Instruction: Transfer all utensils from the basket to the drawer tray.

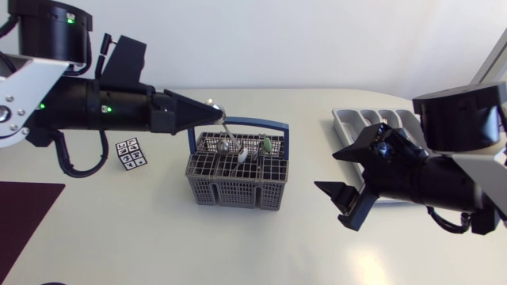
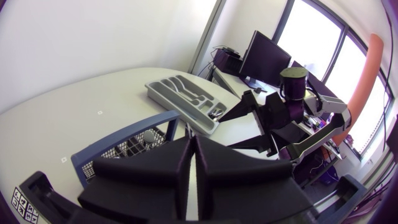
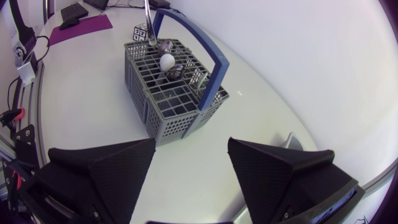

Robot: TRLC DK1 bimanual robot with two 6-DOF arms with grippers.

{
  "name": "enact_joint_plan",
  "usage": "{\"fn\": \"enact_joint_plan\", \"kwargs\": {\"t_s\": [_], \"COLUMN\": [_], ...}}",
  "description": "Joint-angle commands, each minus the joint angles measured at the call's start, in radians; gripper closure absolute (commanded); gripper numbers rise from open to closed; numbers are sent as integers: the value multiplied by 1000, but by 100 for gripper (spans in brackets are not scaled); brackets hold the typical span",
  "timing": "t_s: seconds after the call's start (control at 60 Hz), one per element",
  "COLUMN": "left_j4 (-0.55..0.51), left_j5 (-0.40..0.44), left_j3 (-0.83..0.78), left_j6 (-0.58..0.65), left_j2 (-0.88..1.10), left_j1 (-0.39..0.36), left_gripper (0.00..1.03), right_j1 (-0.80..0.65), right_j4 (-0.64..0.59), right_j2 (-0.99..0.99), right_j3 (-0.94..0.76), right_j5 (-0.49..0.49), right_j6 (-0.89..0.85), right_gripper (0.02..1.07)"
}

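A grey wire-mesh basket (image 1: 236, 180) with a blue handle (image 1: 261, 123) stands mid-table. My left gripper (image 1: 212, 106) hovers over its left rear corner, shut on the bowl of a metal spoon (image 1: 224, 139) whose handle hangs down among the other utensils. A white-tipped utensil (image 1: 240, 158) and a green one (image 1: 268, 145) stand in the basket. The grey drawer tray (image 1: 348, 119) lies at the right rear. My right gripper (image 1: 326, 170) is open and empty, between basket and tray. The right wrist view shows the basket (image 3: 168, 106) ahead of the right gripper (image 3: 189, 155), with the spoon (image 3: 163, 45) rising from it.
A small white cube with printed squares (image 1: 131, 153) sits left of the basket. A dark purple mat (image 1: 24, 207) lies at the table's front left edge. My right arm covers part of the tray.
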Motion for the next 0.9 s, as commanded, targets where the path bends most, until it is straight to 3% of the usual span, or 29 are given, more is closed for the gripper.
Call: {"fn": "enact_joint_plan", "kwargs": {"t_s": [0.0,0.383,0.583,0.883], "left_j4": [0,-4,-7,-7], "left_j5": [12,12,14,15], "left_j3": [26,19,37,52], "left_j6": [-41,-41,-39,-38], "left_j2": [-43,13,72,118], "left_j1": [-26,-213,-267,-319], "left_gripper": [100,100,100,100], "right_j1": [7,4,7,61], "right_j4": [-34,-98,-95,-58], "right_j2": [-38,-106,-106,-60], "right_j3": [39,70,73,59], "right_j5": [-29,-253,-368,-405], "right_j6": [19,36,36,41], "right_gripper": [23,24,39,48]}}
